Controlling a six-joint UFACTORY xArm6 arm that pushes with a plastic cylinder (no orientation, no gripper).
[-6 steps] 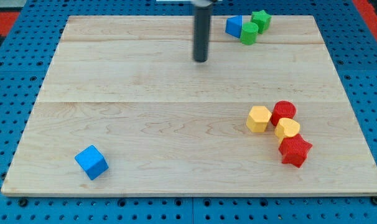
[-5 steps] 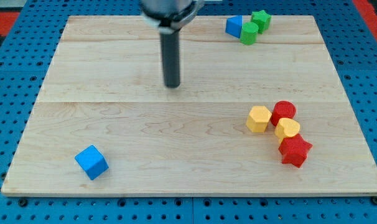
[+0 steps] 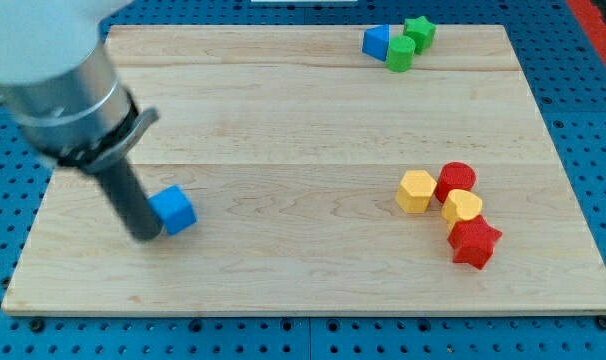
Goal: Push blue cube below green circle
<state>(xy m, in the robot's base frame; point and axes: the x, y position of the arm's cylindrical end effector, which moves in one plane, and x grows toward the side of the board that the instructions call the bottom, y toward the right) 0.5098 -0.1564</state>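
The blue cube (image 3: 173, 210) lies on the wooden board (image 3: 303, 130) at the view's lower left. My tip (image 3: 145, 235) is right against the cube's left side, touching it. The green circle (image 3: 400, 54) stands at the view's top right, far from the cube. It sits between a second blue block (image 3: 376, 41) on its left and a green star (image 3: 419, 32) on its upper right.
A cluster lies at the view's right: a yellow hexagon (image 3: 417, 191), a red cylinder (image 3: 456, 180), a yellow heart (image 3: 462, 208) and a red star (image 3: 474, 243). The arm's grey body (image 3: 53, 80) covers the board's upper left.
My tip has swept from the board's upper middle down to the lower left. The blue cube has moved up and to the right from its earlier spot near the bottom edge.
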